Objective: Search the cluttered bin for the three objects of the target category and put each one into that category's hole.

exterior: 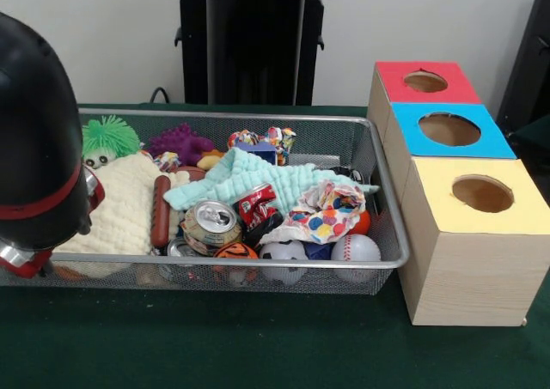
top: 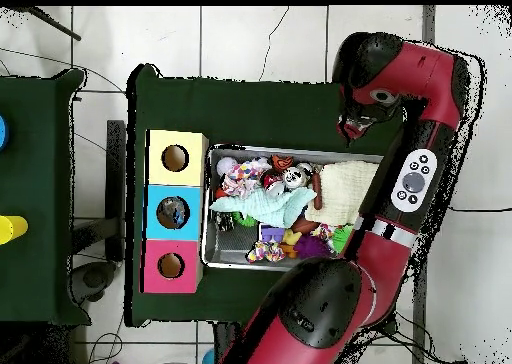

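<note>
The gripper point(top: 351, 131) is seen only at the arm's end, outside the bin point(exterior: 391, 209), just past the near wall, beside the cream cloth point(exterior: 129, 204). How far it is open cannot be told, and nothing is seen to be held by it. In the front view the arm point(exterior: 39, 140) and gripper are shown, as a black bulk with red and silver parts at the picture's left.

The target category is not named, so the task's things cannot be picked out with certainty. Three balls are seen along the bin's near wall: a baseball point(exterior: 355, 248), a soccer ball point(exterior: 284, 253) and an orange ball point(exterior: 235, 252). Cans point(exterior: 210, 221) lie just beside them. It is judged that sorting has hardly begun. Nothing can be made out for certain inside the holes of the red box point(exterior: 391, 75), blue box point(exterior: 408, 118) or yellow box point(exterior: 438, 170), which are lined up beside the bin.

Access is hindered by clutter. A mint cloth point(exterior: 258, 179) is draped across the middle, and a spotted cloth point(exterior: 331, 213) lies beside the baseball. A hot dog point(exterior: 161, 210), a green toy point(exterior: 109, 140) and a purple toy point(exterior: 179, 142) are crowded nearby. More items may be hidden beneath the cloths.
</note>
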Robot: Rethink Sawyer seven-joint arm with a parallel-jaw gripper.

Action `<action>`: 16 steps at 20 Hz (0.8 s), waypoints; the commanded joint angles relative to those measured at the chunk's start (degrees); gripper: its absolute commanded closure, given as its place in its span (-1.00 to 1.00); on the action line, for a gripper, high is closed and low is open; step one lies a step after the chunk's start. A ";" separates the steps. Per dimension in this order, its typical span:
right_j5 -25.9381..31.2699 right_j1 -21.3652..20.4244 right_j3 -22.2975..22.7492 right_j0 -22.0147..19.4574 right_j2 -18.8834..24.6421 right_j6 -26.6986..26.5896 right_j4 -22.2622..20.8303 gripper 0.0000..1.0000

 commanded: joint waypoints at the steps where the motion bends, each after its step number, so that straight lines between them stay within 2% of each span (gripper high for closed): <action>1: -3.82 -3.29 9.53 -1.54 -2.87 10.37 5.91 -1.00; 6: -12.21 -7.25 17.31 -2.56 -10.22 14.31 14.83 -1.00; 9: -17.34 -10.67 24.44 -3.51 -14.27 17.33 20.09 -1.00; 11: -19.53 -12.98 29.67 -4.09 -16.87 18.84 22.52 -1.00; 14: -19.36 -14.79 35.81 -4.73 -20.53 18.98 24.01 -1.00; 16: -22.37 -15.85 39.72 -5.69 -21.90 19.77 25.79 -1.00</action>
